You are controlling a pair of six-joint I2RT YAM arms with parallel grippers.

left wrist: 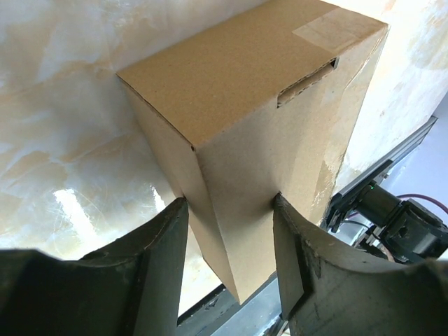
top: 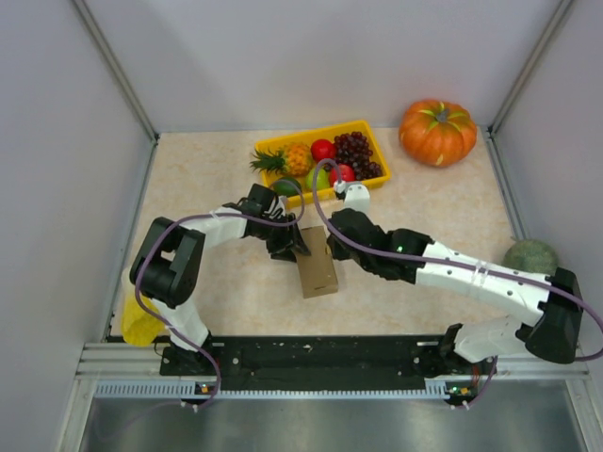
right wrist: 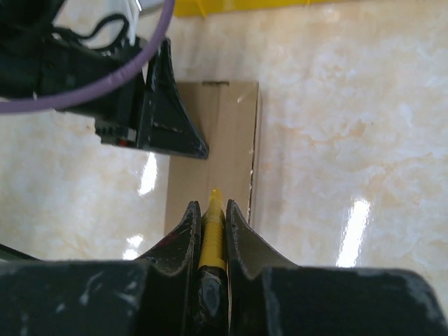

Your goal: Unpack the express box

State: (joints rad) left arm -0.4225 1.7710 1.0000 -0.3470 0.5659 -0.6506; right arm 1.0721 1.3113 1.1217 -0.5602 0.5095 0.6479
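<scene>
Express box (left wrist: pixel 252 119) btwn L fingers (left wrist: pixel 157 269), under R fingers' (right wrist: pixel 183 241) yellow tool (right wrist: pixel 212 227).

1. Left wrist view: the left gripper (left wrist: pixel 229 203) straddles the express box (left wrist: pixel 252 105); its fingers (left wrist: pixel 157 259) mask the box's lower sides.
2. Right wrist view: the right gripper (right wrist: pixel 210 208) covers the box's near end. The thin yellow thing (right wrist: pixel 212 234) pinched there shows one narrow edge only; its kind cannot be told.
3. Overhead: both grippers overlie the box's far end.
4. Yellow object (top: pixel 137 325), near left corner of the table (top: pixel 207 169): largely behind the left arm (top: pixel 170 268); unidentifiable.
5. Green round thing (top: pixel 529 254), right edge: lower rim behind the right arm (top: pixel 556 325).
6. Yellow tray (top: pixel 311 132), far edge: near rim partly masked by cable and wrist.
</scene>
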